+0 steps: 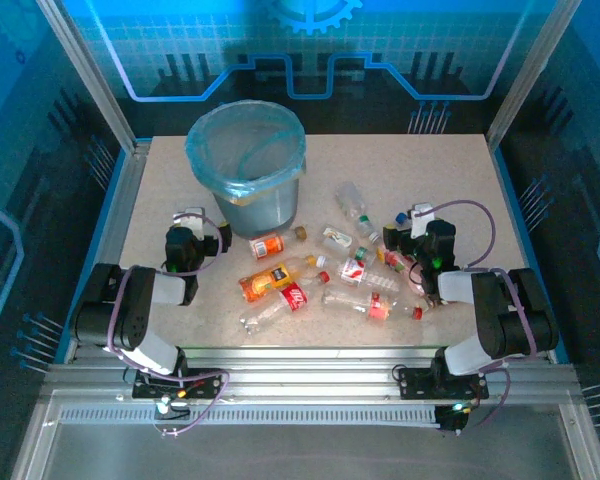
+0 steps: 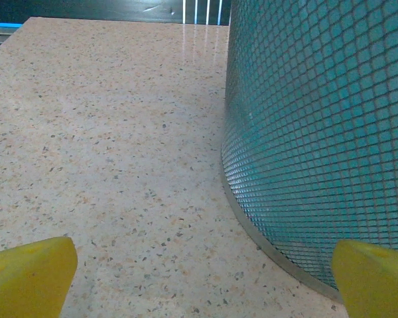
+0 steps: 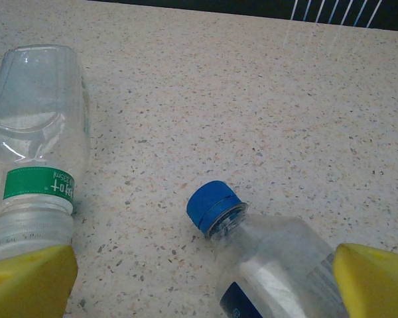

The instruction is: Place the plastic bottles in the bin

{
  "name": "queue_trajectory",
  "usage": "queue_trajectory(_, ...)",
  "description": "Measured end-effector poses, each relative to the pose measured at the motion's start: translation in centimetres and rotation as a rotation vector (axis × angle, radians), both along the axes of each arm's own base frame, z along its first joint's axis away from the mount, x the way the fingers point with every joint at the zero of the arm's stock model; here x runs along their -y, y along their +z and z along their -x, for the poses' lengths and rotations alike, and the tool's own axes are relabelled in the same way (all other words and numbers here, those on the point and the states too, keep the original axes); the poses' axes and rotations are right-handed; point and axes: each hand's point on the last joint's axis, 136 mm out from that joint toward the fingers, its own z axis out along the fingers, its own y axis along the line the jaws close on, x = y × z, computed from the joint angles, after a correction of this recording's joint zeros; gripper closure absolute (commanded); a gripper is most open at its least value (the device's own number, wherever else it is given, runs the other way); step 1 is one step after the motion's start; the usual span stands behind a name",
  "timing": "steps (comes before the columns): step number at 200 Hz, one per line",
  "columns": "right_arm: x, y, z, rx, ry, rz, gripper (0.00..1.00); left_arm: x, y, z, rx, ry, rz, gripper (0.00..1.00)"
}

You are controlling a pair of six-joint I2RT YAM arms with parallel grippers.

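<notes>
The bin [image 1: 245, 165], a grey mesh bucket lined with a light-blue bag, stands at the back left of the table. Several plastic bottles lie scattered right of it, among them an orange one [image 1: 266, 281] and a red-labelled one [image 1: 293, 297]. My left gripper [image 1: 191, 216] is open just left of the bin, whose mesh wall [image 2: 318, 132] rises beside its empty fingers [image 2: 26, 275]. My right gripper [image 1: 420, 213] is open low over the pile's right end. A clear blue-capped bottle [image 3: 272, 258] lies between its fingertips [image 3: 375, 281], and a green-labelled bottle [image 3: 36, 146] lies by the left one.
The speckled table [image 1: 160, 180] is framed by metal rails [image 1: 115, 190] and blue enclosure walls. More bottles lie in the middle, such as a clear crushed one [image 1: 373, 304] and a small orange one [image 1: 268, 246]. Bare tabletop [image 2: 106, 132] stretches left of the bin.
</notes>
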Motion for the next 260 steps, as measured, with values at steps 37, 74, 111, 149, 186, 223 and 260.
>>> queue_trajectory(37, -0.3, 1.2, 0.3, 0.018, 0.024, 0.003, 0.00, -0.6, 3.8, 2.6, 0.114, 0.030, 0.003, 0.01)
queue_trajectory(74, -0.2, 4.8, 1.4, 0.063, 0.013, -0.014, 0.00, -1.3, 10.7, 5.1, 0.285, 0.074, 0.022, 0.01)
queue_trajectory(111, -0.6, 8.7, 2.3, 0.039, 0.007, -0.093, 0.00, -3.0, 15.5, 8.9, 0.389, 0.178, 0.083, 0.01)
queue_trajectory(149, -1.9, 12.5, 4.6, -0.027, 0.042, -0.190, 0.00, -3.1, 20.8, 12.3, 0.484, 0.197, 0.229, 0.05)
queue_trajectory(186, -2.9, 16.9, 6.4, -0.088, 0.078, -0.263, 0.00, -0.6, 27.2, 13.0, 0.459, 0.059, 0.300, 0.16)
queue_trajectory(223, -3.9, 20.2, 8.0, -0.132, 0.130, -0.300, 0.02, 3.9, 31.9, 12.4, 0.388, -0.156, 0.320, 0.17)
queue_trajectory(260, -3.5, 21.6, 9.3, -0.179, 0.099, -0.301, 0.06, 13.7, 32.2, 12.5, 0.248, -0.490, 0.230, 0.18)
